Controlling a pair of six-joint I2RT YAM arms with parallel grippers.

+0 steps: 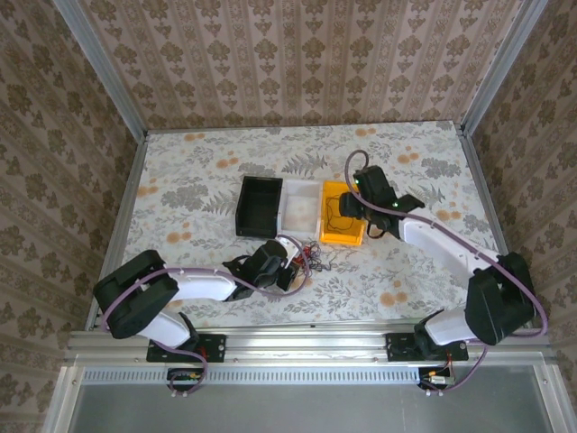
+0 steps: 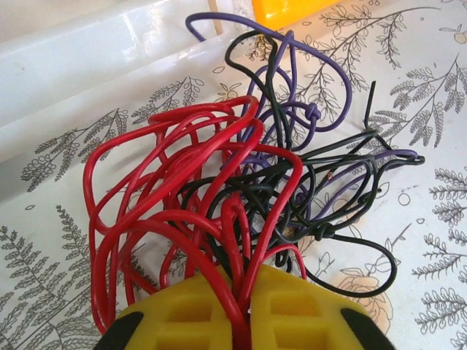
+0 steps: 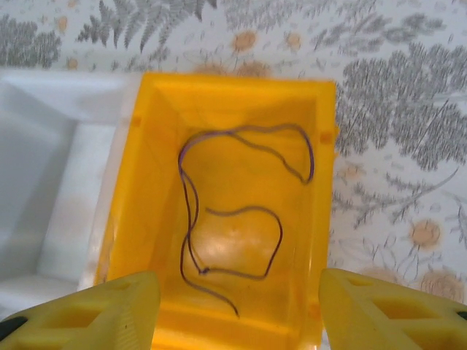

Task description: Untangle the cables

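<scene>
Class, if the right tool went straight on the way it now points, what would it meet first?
Probably the purple cable lying in the yellow bin, or the bin floor beside it; depth is unclear.

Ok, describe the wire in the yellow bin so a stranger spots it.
Three bins stand in a row mid-table; take the yellow bin at the right end. On its floor lies one thin purple wire, loose and alone, unlike the tangled bunch of red, black and purple wires on the table.
</scene>
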